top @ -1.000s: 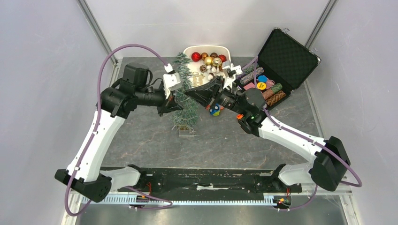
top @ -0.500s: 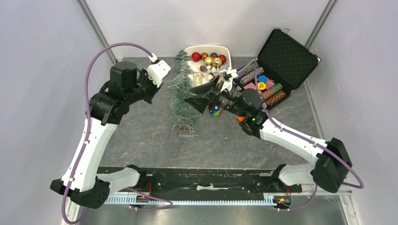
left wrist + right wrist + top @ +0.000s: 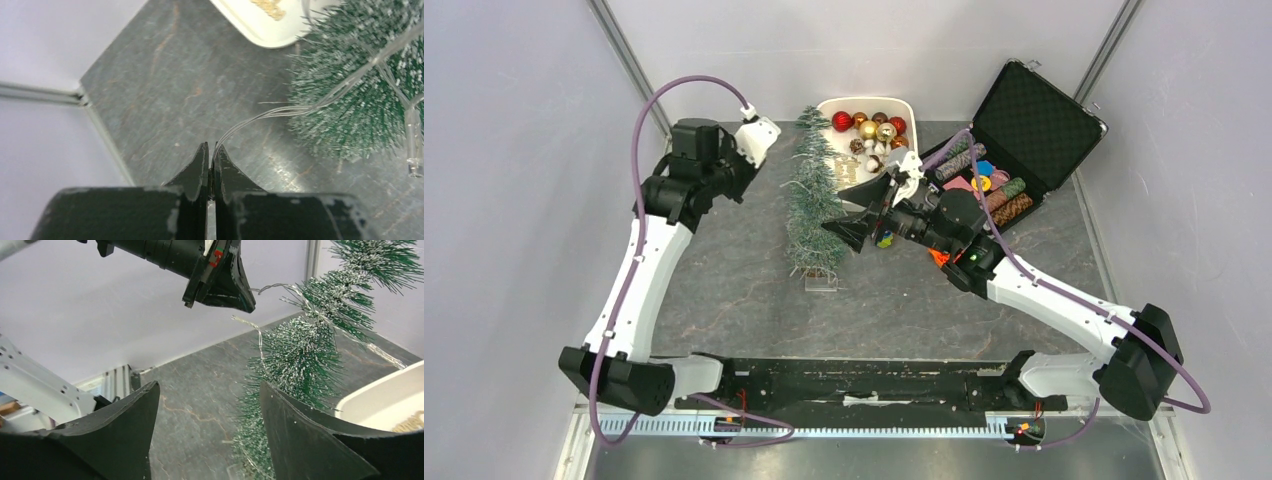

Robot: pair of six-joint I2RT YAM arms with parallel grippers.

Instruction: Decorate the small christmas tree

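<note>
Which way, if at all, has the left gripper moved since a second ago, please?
Yes. The left gripper has pulled back from the small christmas tree, leftward and toward the far edge of the table, shut on a thin wire.

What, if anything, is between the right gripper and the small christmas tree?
Nothing visible. The right gripper, jaws open, sits close beside the small christmas tree. Only a clear light string, pinched by the left gripper, drapes the branches.

Left gripper (image 3: 211, 160), pinching the light wire (image 3: 260, 116), is drawing back from the small christmas tree (image 3: 812, 200); right gripper (image 3: 209, 387) is spreading its jaws beside it.
</note>
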